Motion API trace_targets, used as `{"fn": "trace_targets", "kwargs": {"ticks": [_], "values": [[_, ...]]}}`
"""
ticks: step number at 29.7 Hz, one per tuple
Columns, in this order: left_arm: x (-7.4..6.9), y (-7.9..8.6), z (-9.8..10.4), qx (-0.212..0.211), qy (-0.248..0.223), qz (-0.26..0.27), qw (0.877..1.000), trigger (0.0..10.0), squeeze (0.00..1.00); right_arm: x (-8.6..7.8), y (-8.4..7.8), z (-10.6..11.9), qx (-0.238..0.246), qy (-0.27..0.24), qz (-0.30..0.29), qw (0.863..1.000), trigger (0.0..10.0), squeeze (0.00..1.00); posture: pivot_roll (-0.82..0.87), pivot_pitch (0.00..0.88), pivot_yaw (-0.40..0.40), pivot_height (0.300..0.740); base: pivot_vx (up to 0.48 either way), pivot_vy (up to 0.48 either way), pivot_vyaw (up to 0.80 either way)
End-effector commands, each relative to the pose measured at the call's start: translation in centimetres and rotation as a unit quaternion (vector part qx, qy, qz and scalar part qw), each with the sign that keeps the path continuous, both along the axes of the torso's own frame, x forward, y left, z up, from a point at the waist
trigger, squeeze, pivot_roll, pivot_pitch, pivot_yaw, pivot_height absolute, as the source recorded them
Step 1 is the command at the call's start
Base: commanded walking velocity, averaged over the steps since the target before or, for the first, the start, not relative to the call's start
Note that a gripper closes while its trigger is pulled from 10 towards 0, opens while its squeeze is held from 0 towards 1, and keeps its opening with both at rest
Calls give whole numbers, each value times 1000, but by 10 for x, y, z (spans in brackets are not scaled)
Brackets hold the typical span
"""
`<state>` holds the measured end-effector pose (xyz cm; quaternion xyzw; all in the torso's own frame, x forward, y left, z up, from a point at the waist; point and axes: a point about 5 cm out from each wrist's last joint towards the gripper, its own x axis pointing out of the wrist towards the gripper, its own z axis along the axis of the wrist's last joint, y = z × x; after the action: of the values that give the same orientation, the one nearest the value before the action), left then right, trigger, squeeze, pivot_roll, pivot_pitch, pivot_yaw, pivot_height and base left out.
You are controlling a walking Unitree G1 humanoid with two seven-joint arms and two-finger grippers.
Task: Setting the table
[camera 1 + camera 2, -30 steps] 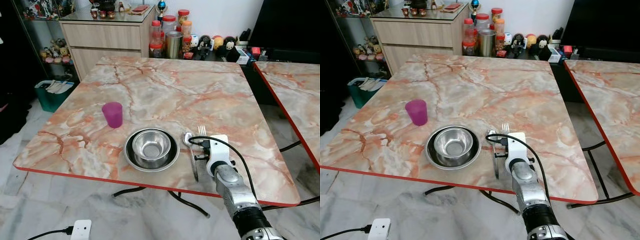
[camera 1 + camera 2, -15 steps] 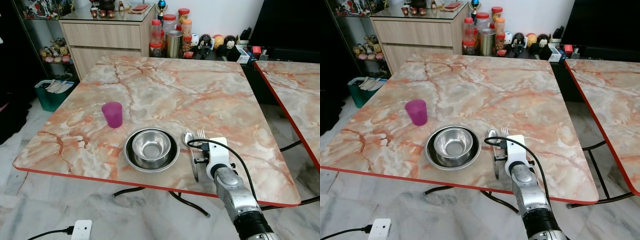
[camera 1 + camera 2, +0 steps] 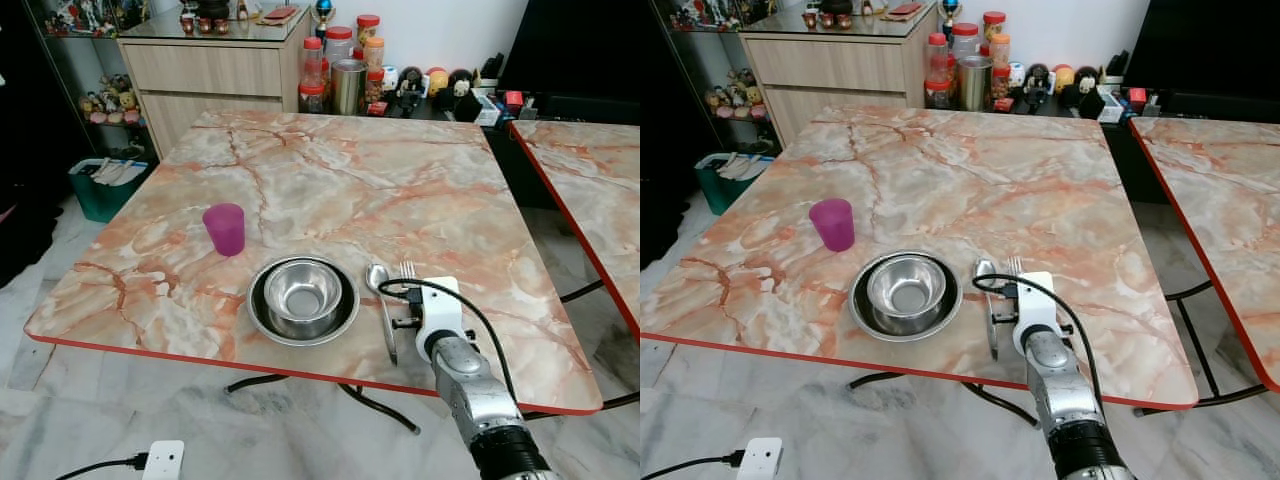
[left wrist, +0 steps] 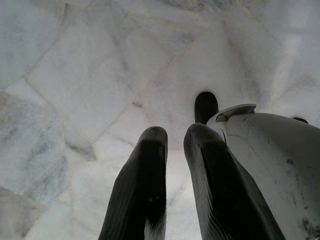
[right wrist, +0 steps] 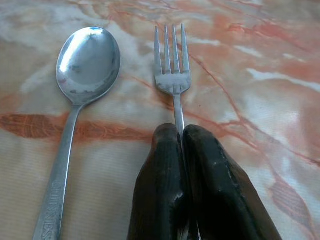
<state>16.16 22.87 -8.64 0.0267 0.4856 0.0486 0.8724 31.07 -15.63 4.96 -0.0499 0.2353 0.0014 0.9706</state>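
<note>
A steel bowl (image 3: pixel 302 290) sits in a steel plate (image 3: pixel 262 318) near the front edge of the marble table (image 3: pixel 350 180). A purple cup (image 3: pixel 225 228) stands to their left. Right of the plate lie a spoon (image 5: pixel 87 65) and a fork (image 5: pixel 171 65), side by side, heads pointing away from me. My right gripper (image 5: pixel 176 131) is low over the table, shut on the fork's handle. In the eye views its white wrist (image 3: pixel 436 312) covers the handle, with the fork's tines (image 3: pixel 407 269) showing beyond it. My left gripper (image 4: pixel 172 137) hangs idle over the floor.
A second marble table (image 3: pixel 590 190) stands close on the right. Jars and figurines (image 3: pixel 345 75) line the far side beside a wooden cabinet (image 3: pixel 215 75). On the floor is a teal bin (image 3: pixel 105 185) at left, and my white left wrist shows in front.
My right wrist has drawn back slightly toward the table's front edge. The spoon, bowl, plate and cup have stayed in place.
</note>
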Motion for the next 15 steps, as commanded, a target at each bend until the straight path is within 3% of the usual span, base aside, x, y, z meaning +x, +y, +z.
{"fn": "trace_targets", "kwargs": {"ticks": [1,12,13,14,15], "values": [[-3,4,0,5,8,-2,1000,10000,0,-4,-5,-6,4,16,-9,1000,10000,0,66,0,-4,740,0,0,0],[-3,4,0,3,8,0,1000,10000,0,-4,-3,-7,14,21,-10,1000,10000,0,72,0,-4,740,0,0,0],[-3,4,0,3,8,0,1000,10000,0,-3,-3,-6,15,20,-10,1000,10000,169,71,0,-4,740,0,0,0],[-3,4,0,3,8,0,1000,10000,0,-3,-3,-6,16,20,-10,1000,10000,169,71,0,-4,740,0,0,0],[-3,4,0,3,8,0,1000,10000,0,-3,-3,-6,17,19,-10,1000,10000,686,69,0,-3,740,0,0,0]]}}
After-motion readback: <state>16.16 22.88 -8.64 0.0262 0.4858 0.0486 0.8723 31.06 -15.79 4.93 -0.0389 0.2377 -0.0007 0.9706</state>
